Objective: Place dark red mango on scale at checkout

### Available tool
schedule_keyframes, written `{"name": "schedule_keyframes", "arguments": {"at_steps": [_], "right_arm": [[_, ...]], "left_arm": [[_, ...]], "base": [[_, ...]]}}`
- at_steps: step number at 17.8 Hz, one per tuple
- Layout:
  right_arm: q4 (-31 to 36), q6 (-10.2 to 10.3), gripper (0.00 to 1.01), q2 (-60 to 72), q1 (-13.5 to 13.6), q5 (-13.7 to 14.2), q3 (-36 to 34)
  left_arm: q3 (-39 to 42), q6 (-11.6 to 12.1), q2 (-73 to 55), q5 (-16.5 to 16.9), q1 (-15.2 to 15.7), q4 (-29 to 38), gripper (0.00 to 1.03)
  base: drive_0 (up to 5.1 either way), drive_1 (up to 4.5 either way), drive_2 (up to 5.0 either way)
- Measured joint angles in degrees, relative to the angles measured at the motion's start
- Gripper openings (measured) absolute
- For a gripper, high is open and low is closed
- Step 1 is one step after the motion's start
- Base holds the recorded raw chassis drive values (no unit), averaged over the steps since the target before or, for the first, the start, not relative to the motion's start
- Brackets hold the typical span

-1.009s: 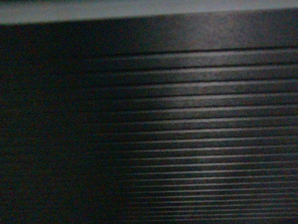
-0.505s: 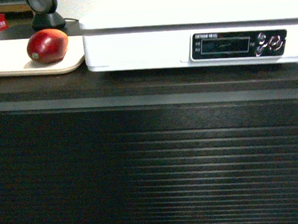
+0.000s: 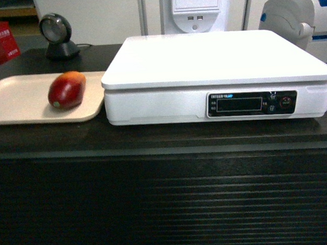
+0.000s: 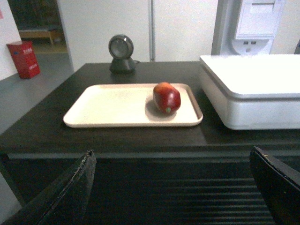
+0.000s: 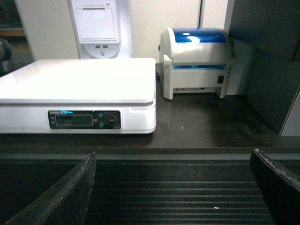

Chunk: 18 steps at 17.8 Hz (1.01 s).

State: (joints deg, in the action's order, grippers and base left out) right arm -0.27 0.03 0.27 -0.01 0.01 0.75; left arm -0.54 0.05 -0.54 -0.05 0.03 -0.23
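The dark red mango point(image 3: 67, 89) point(image 4: 166, 97) lies on a beige tray point(image 3: 20, 102) point(image 4: 108, 105) on the black checkout counter point(image 3: 167, 199). To its right stands the white scale point(image 3: 215, 65) point(image 5: 77, 79) point(image 4: 253, 84), its platform bare. My left gripper point(image 4: 172, 157) is open in front of the counter's ribbed face, below and short of the tray. My right gripper point(image 5: 173, 157) is open too, low before the counter, right of the scale's display. Neither gripper shows in the head view.
A round black scanner point(image 3: 57, 35) point(image 4: 122, 52) stands behind the tray. A white and blue label printer point(image 5: 196, 61) point(image 3: 300, 14) sits right of the scale, beside a dark panel point(image 5: 267, 61). A red box point(image 3: 1, 42) is at the far left.
The head view has risen from the counter's slatted front to above the countertop, so the scale's platform, tray and mango now show from above.
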Motion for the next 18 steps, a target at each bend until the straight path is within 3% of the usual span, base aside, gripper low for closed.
{"name": "schedule_keyframes", "arguments": {"at_steps": [18], "right_arm": [[0.07, -0.07, 0.98, 0.00, 0.00, 0.00, 0.00]], "left_arm": [[0.00, -0.02, 0.00, 0.02, 0.00, 0.07, 0.98]], "base": [[0.0, 0.00, 0.0]]}}
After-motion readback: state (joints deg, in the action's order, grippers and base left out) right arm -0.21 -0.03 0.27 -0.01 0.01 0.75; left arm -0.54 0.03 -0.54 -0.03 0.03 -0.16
